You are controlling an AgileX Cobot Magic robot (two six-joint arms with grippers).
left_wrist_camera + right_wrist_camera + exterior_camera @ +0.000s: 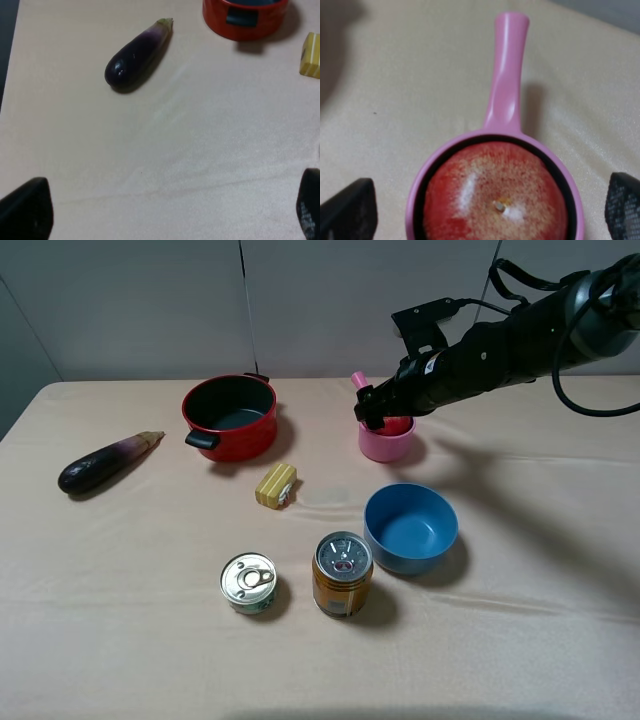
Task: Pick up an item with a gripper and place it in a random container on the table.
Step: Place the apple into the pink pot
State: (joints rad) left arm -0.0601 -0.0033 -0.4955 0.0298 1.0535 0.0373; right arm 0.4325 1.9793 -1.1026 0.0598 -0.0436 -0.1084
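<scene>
A beige-pink cloth-covered table (pixel 120 640) fills the exterior view, and the right arm reaches in from the upper right, its gripper (pixel 378 412) hovering with jaws spread apart over the pink saucepan (pixel 386 443) right of centre. The red apple (pixel 495 200) sits inside that saucepan, free of both fingertips. The left gripper (pixel 170 212), jaws also apart, hangs over bare cloth near the eggplant (pixel 136 55).

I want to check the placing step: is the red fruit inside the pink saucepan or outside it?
Inside. In the right wrist view the red fruit sits within the dark interior of the pink saucepan, its rim all around it, and the end effector fingertips stand apart.
</scene>
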